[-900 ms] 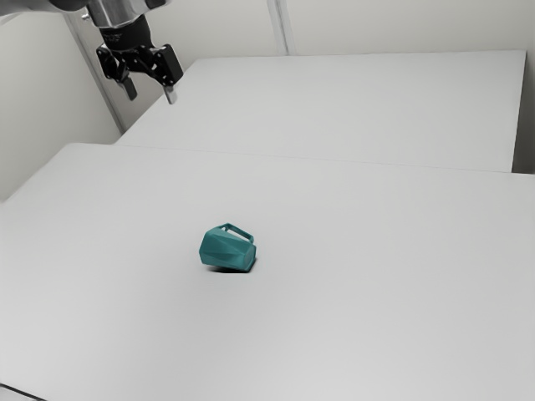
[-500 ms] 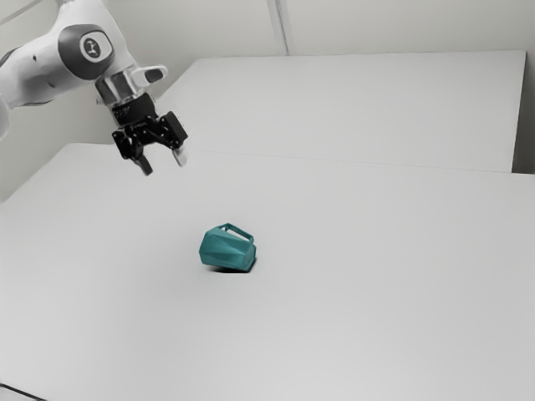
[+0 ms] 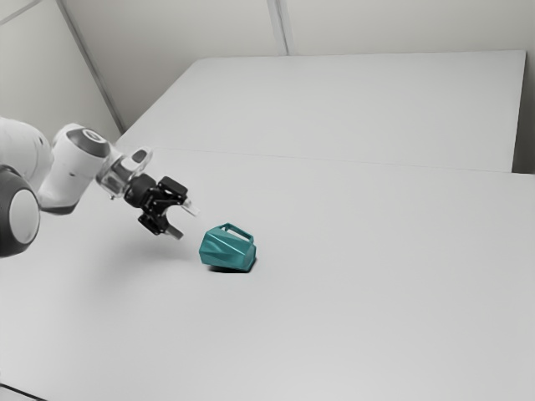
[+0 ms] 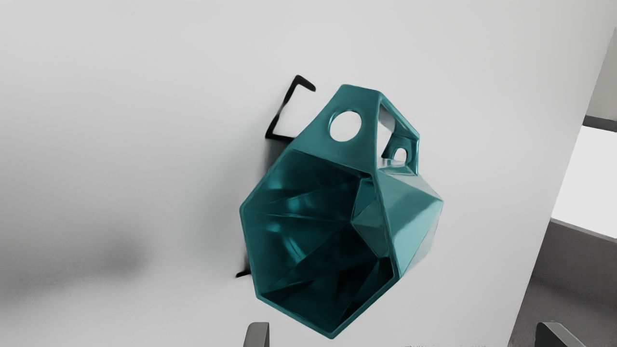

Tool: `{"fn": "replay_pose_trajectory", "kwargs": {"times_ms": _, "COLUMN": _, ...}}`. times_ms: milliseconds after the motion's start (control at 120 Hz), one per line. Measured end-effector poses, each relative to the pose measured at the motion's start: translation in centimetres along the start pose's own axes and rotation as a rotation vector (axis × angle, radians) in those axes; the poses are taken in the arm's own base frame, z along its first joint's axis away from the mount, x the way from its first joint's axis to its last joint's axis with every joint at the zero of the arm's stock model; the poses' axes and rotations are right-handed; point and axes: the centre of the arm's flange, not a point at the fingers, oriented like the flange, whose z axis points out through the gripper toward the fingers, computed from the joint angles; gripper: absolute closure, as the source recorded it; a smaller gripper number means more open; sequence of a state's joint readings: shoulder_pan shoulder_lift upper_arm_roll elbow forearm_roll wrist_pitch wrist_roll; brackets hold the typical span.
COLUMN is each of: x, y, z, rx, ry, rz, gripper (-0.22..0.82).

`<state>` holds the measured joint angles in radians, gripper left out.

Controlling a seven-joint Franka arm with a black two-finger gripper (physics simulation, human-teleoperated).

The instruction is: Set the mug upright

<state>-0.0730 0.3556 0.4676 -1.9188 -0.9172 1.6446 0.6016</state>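
On the white table [image 3: 351,292], the teal, faceted mug [image 3: 227,250] is laid on its side, mouth facing the black two-finger gripper [image 3: 186,223], whose fingers are spread wide near the mug.

Fingers [image 4: 257,335] cropped by the wrist view's edge, arm [image 3: 75,170] and dark strand [image 3: 23,393], possibly cable, cropped in the exterior view

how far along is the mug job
Nothing of the righting itself looks done: the teal mug lies on its side on the table, handle uppermost. In hand seems the approach: the open gripper is near the mug, its fingers apart and not gripping it. Left: grasping, tipping it onto its base and letting go.
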Motion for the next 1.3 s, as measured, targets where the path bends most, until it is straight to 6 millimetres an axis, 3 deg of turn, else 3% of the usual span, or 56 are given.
{"fn": "replay_pose_trajectory", "kwargs": {"times_ms": 108, "x": -0.1, "y": -0.7, "z": 1.0, "rx": -0.043, "ry": 0.005, "rz": 0.060, "gripper": 0.00}}
{"fn": "replay_pose_trajectory", "kwargs": {"times_ms": 492, "x": 0.6, "y": 1.0, "z": 1.2, "rx": -0.114, "ry": 0.074, "rz": 0.270, "gripper": 0.00}}
{"fn": "replay_pose_trajectory", "kwargs": {"times_ms": 808, "x": 0.2, "y": 1.8, "z": -0.5, "rx": -0.102, "ry": 0.094, "rz": 0.369, "gripper": 0.00}}
{"fn": "replay_pose_trajectory", "kwargs": {"times_ms": 1050, "x": 1.2, "y": -1.0, "z": 1.6, "rx": -0.104, "ry": 0.088, "rz": 0.338, "gripper": 0.00}}
{"fn": "replay_pose_trajectory", "kwargs": {"times_ms": 1300, "x": 1.9, "y": -1.1, "z": 3.4, "rx": -0.118, "ry": 0.092, "rz": 0.331, "gripper": 0.00}}
